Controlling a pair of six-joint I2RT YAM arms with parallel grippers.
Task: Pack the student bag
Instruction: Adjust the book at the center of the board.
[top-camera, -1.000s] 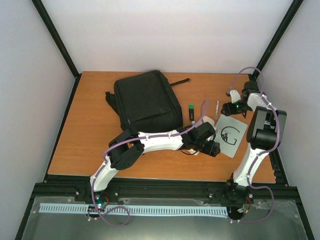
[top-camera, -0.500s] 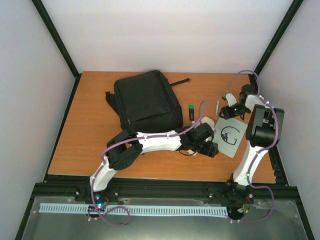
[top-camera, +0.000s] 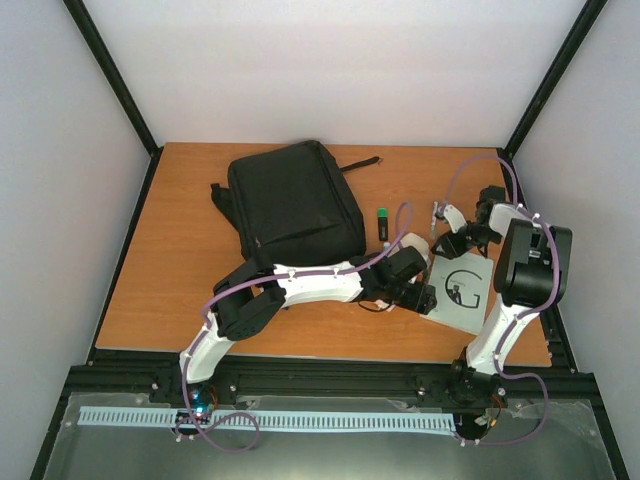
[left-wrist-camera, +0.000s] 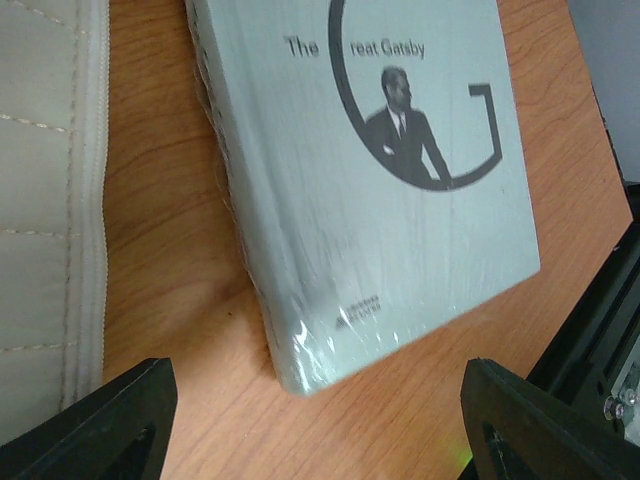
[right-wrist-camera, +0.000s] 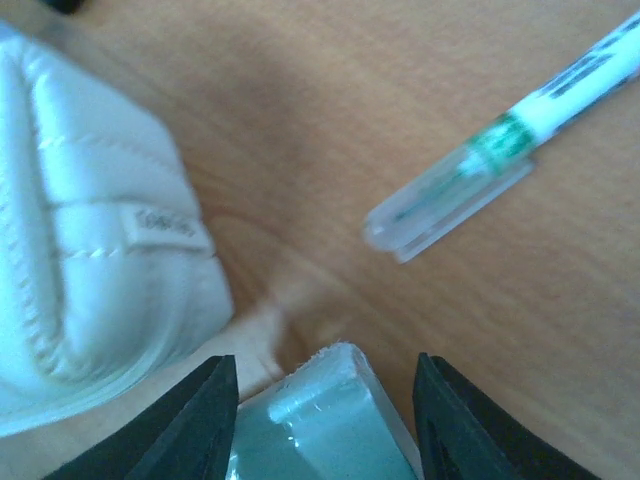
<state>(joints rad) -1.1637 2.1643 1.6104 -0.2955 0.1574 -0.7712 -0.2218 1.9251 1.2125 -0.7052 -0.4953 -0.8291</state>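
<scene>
right end effector straddles a corner of the book, which fills the gap between its fingers; clamped or not, i cannot tell. left end effector hangs released, empty, over another corner. the black backpack lies flat on the counter, well left of the book.

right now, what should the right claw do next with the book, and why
Probably close the right claw firmly on the book corner. That corner sits between its fingers in the right wrist view, but a solid clamp isn't evident. The book lies on the table, outside the student bag, so it needs a secure hold before any lift.
</scene>
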